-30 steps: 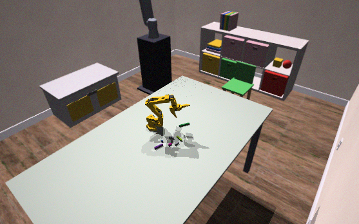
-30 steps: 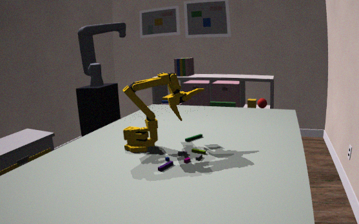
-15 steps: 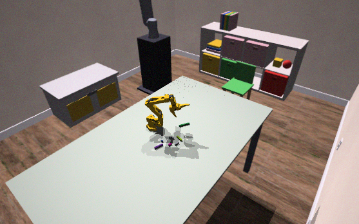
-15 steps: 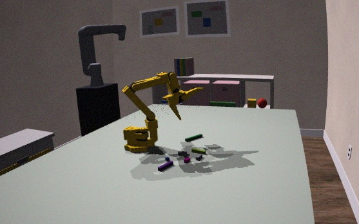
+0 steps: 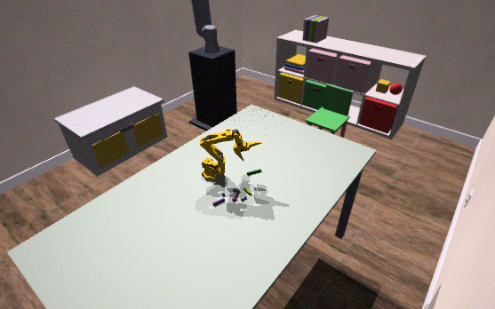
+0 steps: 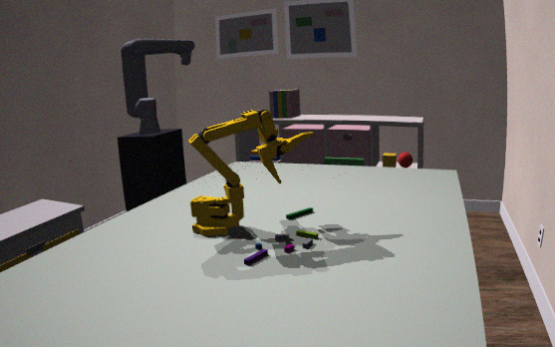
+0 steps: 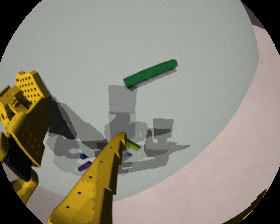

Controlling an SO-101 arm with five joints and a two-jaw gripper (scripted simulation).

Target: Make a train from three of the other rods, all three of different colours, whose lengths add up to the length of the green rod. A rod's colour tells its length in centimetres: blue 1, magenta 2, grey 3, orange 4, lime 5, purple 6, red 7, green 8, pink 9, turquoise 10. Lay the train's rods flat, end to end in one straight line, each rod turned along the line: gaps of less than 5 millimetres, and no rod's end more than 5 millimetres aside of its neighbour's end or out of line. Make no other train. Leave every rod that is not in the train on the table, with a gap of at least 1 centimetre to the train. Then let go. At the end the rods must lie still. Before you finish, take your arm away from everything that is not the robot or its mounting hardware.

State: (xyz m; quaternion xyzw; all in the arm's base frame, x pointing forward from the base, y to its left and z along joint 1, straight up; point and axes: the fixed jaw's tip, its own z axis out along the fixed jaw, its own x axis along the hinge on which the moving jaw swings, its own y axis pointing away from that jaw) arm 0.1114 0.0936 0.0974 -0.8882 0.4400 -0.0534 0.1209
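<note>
My gripper (image 5: 251, 151) (image 6: 296, 158) is open and empty, high above the table. The green rod (image 5: 254, 171) (image 6: 300, 213) (image 7: 151, 73) lies apart from the others. The lime rod (image 5: 247, 191) (image 6: 307, 234) (image 7: 133, 145) lies nearer the exterior camera, partly behind a finger in the wrist view. A magenta rod (image 5: 235, 199) (image 6: 289, 247) lies between the purple rod (image 5: 219, 202) (image 6: 256, 257) (image 7: 84, 166) and a grey-looking rod (image 5: 243, 199) (image 6: 308, 244). A tiny blue rod (image 5: 223, 194) (image 6: 258, 246) (image 7: 83, 156) lies beside the purple one. A dark, shadowed rod (image 6: 282, 237), seemingly grey, lies left of the lime one. The rods lie separately.
The arm's base (image 5: 211, 170) (image 6: 215, 216) stands left of the rods on the pale table (image 5: 128, 231) (image 6: 119, 299). The arm's shadow falls over the small rods. A green chair (image 5: 328, 119) stands beyond the table's far edge.
</note>
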